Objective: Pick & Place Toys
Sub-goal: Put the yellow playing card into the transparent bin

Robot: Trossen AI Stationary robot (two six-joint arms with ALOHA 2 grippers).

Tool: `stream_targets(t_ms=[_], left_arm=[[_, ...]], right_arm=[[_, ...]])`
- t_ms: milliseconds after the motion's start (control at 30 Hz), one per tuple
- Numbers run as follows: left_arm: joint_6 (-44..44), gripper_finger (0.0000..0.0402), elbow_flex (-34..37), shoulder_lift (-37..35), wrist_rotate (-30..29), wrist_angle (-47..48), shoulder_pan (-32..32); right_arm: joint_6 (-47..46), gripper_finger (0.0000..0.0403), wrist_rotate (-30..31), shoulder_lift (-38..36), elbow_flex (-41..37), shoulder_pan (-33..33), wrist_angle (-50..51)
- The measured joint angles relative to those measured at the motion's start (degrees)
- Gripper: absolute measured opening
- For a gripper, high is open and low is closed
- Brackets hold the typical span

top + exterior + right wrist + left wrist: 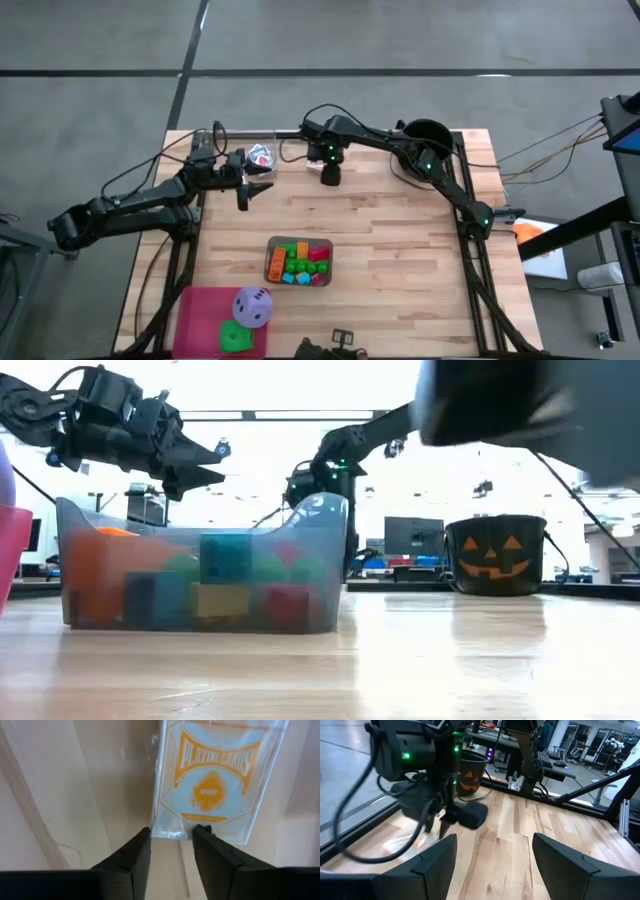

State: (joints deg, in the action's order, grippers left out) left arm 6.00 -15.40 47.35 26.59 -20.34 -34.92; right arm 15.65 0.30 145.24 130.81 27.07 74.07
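Your right gripper [171, 837] hangs low over the far part of the counter [400, 260], pointing down, and the playing-card pack [212, 780] lies flat on the wood directly ahead of its tips. In the right wrist view the jaws are parted only narrowly, with nothing between them, and their tips sit right at the pack's near short edge. The pack's long axis runs straight away from the jaws, so you meet it end-on, and it looks wider than the present gap. My judgement: you will need to spread the jaws or turn the wrist before you can take it across its width.

Your left gripper [252, 190] hovers above the counter just to the left, jaws spread wide and empty. From overhead another card pack [260, 155] lies just beyond it, so the right arm is clearly the one placed for this pick.

The remaining toys sit well toward the near side: the small blocks [300, 262] in the grey tray [271, 262].
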Motion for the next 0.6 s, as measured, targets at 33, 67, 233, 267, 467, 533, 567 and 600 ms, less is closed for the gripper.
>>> stream_targets(t_ms=[33,67,233,267,467,533,567,600], left_arm=[[0.0,0.0264,0.0,0.0,0.0,0.15,0.0],[-0.02,0.0264,0.0,0.0,0.0,0.25,0.0],[-0.02,0.0264,0.08,0.0,0.0,0.35,0.0],[-0.02,0.0264,0.09,0.0,0.0,0.51,0.0],[-0.02,0.0264,0.51,0.0,0.0,0.42,0.0],[-0.04,0.0264,0.69,0.0,0.0,-0.05,0.0],[-0.03,0.0264,0.74,0.0,0.0,-0.02,0.0],[-0.04,0.0264,0.74,0.0,0.0,0.01,0.0]], right_arm=[[0.35,0.0136,0.49,-0.1,-0.09,0.11,1.55],[0.62,0.0132,0.94,-0.25,-0.14,0.18,2.59],[1.27,0.0103,1.42,-1.73,-0.44,0.17,3.14],[1.64,0.0093,1.26,-2.26,-0.44,0.17,3.52],[2.41,0.0024,0.78,-3.53,-1.24,0.12,5.9],[3.21,0.0019,0.54,-3.83,-1.5,-0.29,3.53],[3.9,0.0018,0.06,-4.52,-1.65,-0.55,1.99],[4.68,0.0017,-0.79,-5.46,-1.84,-0.78,0.27]])
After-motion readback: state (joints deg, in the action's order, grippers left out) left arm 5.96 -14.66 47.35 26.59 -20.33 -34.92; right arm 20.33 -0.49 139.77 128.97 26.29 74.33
